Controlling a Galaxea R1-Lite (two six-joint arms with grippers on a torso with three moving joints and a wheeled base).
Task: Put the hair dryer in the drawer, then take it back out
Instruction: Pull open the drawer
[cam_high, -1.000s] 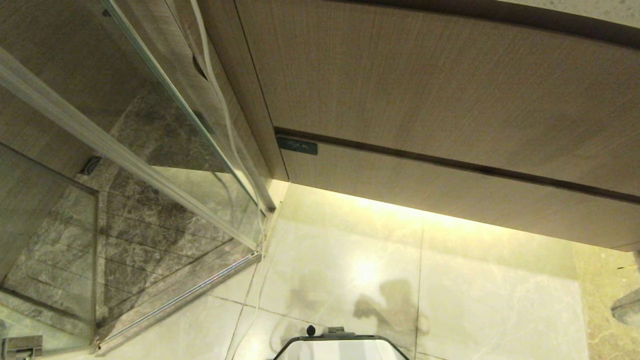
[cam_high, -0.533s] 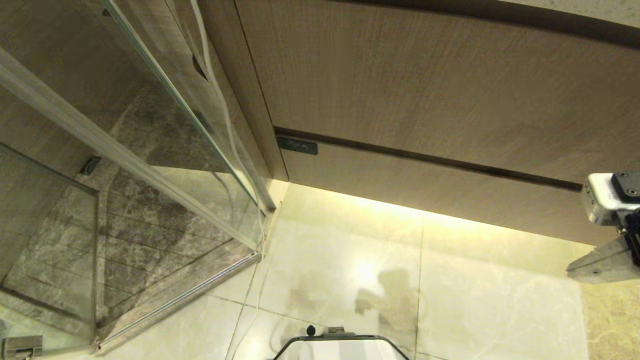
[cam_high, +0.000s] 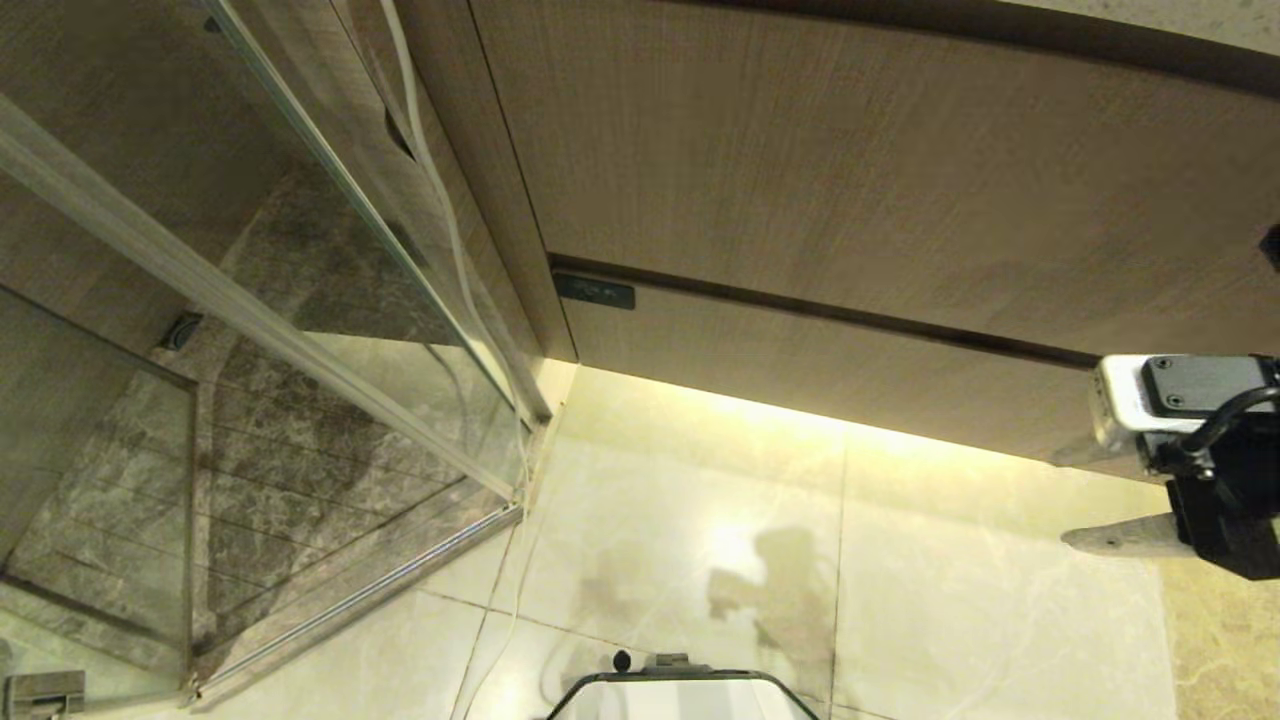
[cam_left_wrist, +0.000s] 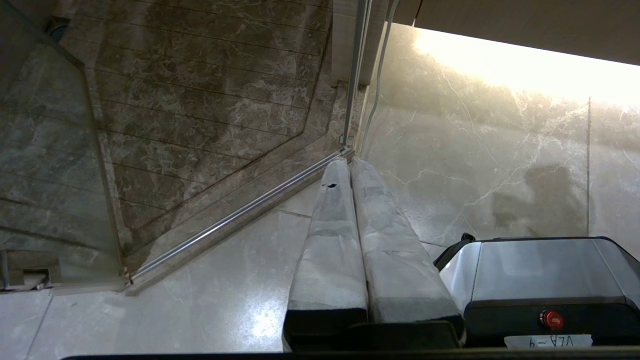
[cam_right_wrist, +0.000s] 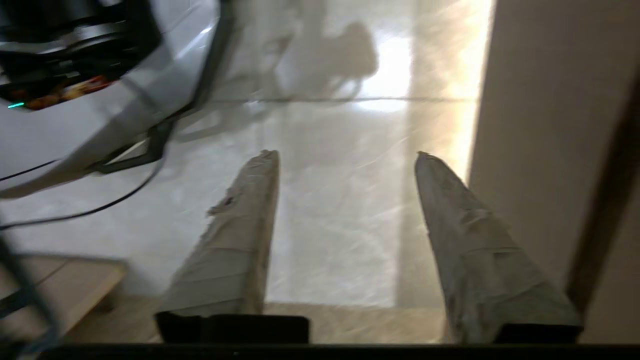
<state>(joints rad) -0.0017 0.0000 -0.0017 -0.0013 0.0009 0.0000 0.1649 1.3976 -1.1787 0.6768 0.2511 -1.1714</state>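
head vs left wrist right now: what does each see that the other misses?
Head only: the closed drawer with its label plate, the taller panel above, and the right gripper entering beside the drawer. Left wrist only: the left gripper, fingers shut, over the floor. Both: shower glass, marble floor, robot base. No hair dryer in either.

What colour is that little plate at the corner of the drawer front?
The label plate is dark, almost black; the drawer is beige wood-grain. Head view shows it best.

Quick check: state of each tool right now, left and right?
Left tool: closed, holding nothing, parked over the floor.
Right tool: open, holding nothing, beside the drawer.
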